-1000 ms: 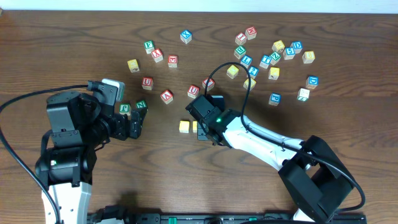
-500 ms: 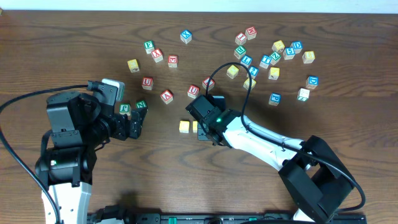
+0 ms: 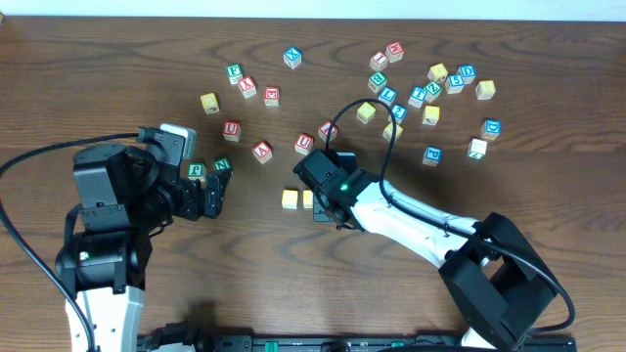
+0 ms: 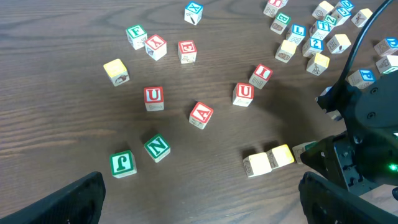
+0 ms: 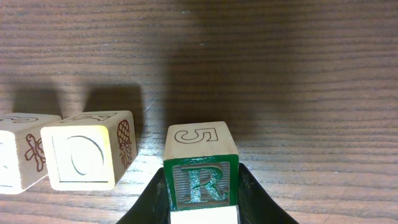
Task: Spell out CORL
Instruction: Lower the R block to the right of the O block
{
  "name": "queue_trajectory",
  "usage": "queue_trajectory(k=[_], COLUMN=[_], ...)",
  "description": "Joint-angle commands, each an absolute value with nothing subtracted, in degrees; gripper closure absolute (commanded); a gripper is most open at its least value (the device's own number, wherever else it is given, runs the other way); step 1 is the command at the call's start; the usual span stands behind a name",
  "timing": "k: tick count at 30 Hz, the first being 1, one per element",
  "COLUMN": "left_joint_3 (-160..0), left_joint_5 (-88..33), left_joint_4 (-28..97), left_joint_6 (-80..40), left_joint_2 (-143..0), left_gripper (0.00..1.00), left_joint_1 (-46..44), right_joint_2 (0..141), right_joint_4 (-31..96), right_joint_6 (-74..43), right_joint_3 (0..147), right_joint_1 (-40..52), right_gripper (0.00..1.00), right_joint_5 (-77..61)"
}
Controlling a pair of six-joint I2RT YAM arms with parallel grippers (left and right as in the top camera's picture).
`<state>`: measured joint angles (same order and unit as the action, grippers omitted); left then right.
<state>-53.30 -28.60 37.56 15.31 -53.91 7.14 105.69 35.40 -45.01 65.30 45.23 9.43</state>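
Two yellow-faced cubes stand side by side: one [image 5: 17, 158] at the left edge and the O cube [image 5: 87, 157] to its right; both also show in the overhead view [image 3: 296, 199] and the left wrist view [image 4: 267, 160]. My right gripper [image 5: 202, 190] is shut on the green-edged R cube [image 5: 201, 165], just right of the O cube with a small gap. In the overhead view my right gripper [image 3: 323, 202] covers the R cube. My left gripper [image 3: 217, 191] is open and empty, left of the row. I cannot pick out the blue-edged L cube.
Many other letter cubes lie on the far half of the table: red U, A and I cubes [image 4: 201, 114], green N [image 4: 157, 147] and another green cube [image 4: 122, 163] near my left gripper, and a cluster of blue and yellow cubes [image 3: 430, 93] at the far right.
My right gripper has shifted very slightly with the R cube beside the two yellow cubes. My left arm has not moved.
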Motion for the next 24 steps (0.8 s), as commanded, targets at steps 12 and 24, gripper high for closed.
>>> queue_trajectory(k=[12, 24], left_joint_3=[-54.7, -54.7], left_joint_5=[-29.4, -29.4], left_joint_4=[37.7, 37.7], left_joint_6=[16.3, 16.3], left_joint_2=[-53.9, -53.9], left_gripper=[0.02, 0.02], left_joint_1=[7.3, 7.3], right_joint_2=[107.1, 109.3], right_joint_4=[34.0, 32.7], right_joint_6=[-46.7, -45.5], right_joint_3=[66.4, 67.6], right_joint_1=[44.5, 43.5], right_gripper=[0.79, 0.79], right_joint_5=[9.3, 9.0])
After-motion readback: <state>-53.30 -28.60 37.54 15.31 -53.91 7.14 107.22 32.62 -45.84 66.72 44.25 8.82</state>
